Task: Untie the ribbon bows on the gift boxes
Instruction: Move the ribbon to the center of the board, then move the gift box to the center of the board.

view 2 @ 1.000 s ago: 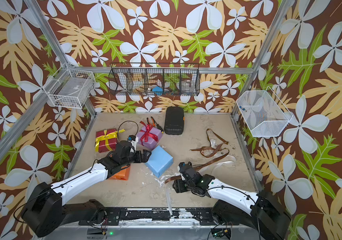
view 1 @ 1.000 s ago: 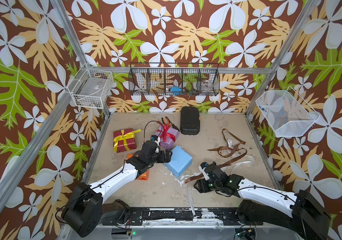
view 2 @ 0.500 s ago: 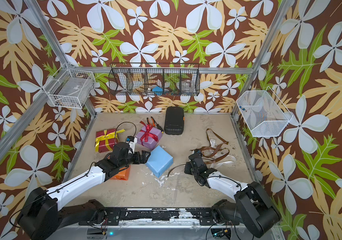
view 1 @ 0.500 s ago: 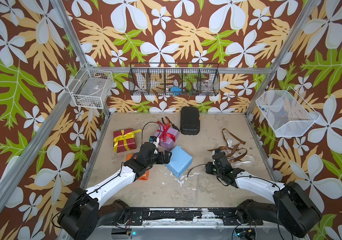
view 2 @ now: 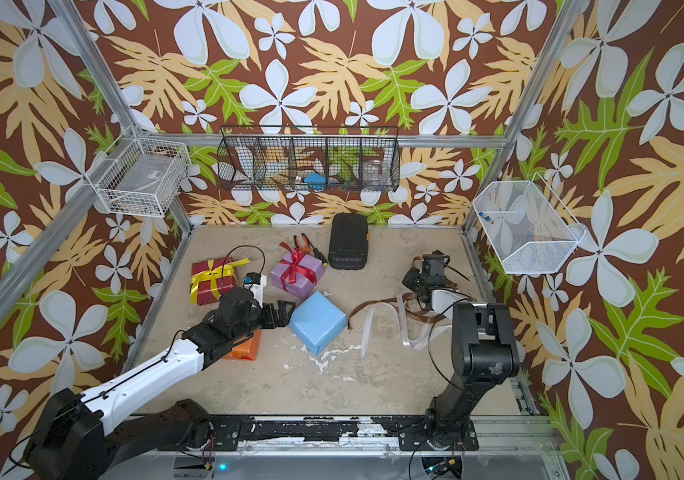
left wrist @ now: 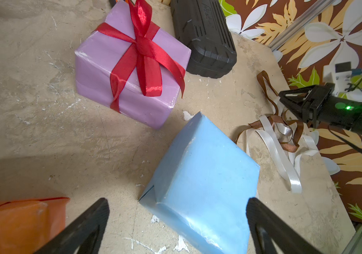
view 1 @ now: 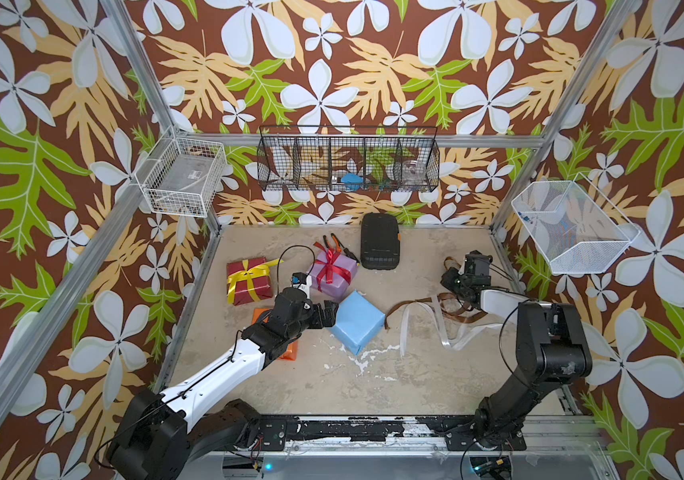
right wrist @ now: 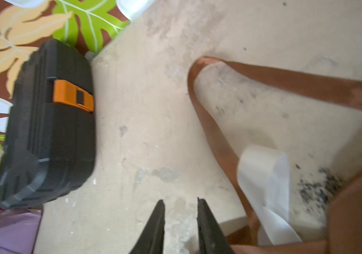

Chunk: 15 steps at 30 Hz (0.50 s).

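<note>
Lying curled on the gritty surface (left wrist: 43, 110), satin white ribbon (left wrist: 276, 154) and brown ribbon (left wrist: 265, 85) tangle beside the right gripper (right wrist: 181, 201), jaws narrowly parted, empty. Left gripper (left wrist: 176, 201) jaws spread wide at the smooth light blue box (left wrist: 202, 176); a glossy red bow (left wrist: 144, 55) tops the lilac box (left wrist: 100, 66).

red ribbon (left wrist: 141, 47): glossy satin | lilac box (left wrist: 96, 72): smooth paper | black case (left wrist: 204, 37): ribbed matt plastic | tabletop (left wrist: 43, 110): rough

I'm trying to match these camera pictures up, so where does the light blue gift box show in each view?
Top view: the light blue gift box sits mid-table, in front of the lilac box.
Top view: the box likewise mid-table.
Left wrist: close up, nearer the camera than the lilac box.
Right wrist: not in it.
Shared landmark: the black case, in all four.
</note>
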### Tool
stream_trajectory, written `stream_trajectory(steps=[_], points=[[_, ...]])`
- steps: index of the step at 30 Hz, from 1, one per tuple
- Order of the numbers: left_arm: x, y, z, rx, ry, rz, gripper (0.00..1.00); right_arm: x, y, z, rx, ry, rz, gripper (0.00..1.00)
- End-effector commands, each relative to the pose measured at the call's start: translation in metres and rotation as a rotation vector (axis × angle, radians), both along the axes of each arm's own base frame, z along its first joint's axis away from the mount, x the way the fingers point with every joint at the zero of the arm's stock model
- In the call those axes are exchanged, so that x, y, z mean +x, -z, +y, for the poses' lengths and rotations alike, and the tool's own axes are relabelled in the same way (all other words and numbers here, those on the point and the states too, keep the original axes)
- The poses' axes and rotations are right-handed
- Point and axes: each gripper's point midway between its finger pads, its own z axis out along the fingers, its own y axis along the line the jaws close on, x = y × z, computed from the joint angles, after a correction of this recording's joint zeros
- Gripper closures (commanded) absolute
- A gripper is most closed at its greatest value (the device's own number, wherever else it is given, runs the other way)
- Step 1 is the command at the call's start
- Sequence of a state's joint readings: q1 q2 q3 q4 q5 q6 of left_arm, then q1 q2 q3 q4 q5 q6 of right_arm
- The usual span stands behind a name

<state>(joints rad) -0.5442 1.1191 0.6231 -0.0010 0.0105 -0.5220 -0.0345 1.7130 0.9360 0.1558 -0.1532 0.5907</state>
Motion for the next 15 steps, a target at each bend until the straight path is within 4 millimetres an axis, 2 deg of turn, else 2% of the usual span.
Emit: stream_trajectory(steps=[1,4,5,6,7,9,11,15], points=[[-0.009,0.008,-0.007,-0.045,0.038,0.047,0.00,-0.016,-0.013,0.008,-0.049,-0.076,0.013,0.50],[-0.023,0.018,-0.019,-0.103,0.093,0.108,0.00,-0.035,-0.039,0.028,-0.075,-0.159,-0.041,0.42],[-0.029,0.021,-0.024,-0.127,0.110,0.122,0.00,-0.043,-0.047,0.037,-0.087,-0.191,-0.051,0.34],[-0.036,0.024,-0.030,-0.149,0.129,0.132,0.00,-0.051,-0.052,0.048,-0.094,-0.226,-0.055,0.12],[-0.041,0.026,-0.036,-0.170,0.138,0.141,0.00,-0.058,-0.056,0.059,-0.092,-0.262,-0.064,0.00],[-0.053,0.031,-0.049,-0.232,0.169,0.161,0.00,-0.072,-0.064,0.083,-0.069,-0.340,-0.085,0.00],[-0.056,0.032,-0.056,-0.286,0.183,0.169,0.00,-0.082,-0.067,0.098,-0.018,-0.389,-0.107,0.00],[-0.061,0.025,-0.078,-0.416,0.220,0.169,0.00,-0.098,-0.066,0.106,0.045,-0.416,-0.129,0.00]])
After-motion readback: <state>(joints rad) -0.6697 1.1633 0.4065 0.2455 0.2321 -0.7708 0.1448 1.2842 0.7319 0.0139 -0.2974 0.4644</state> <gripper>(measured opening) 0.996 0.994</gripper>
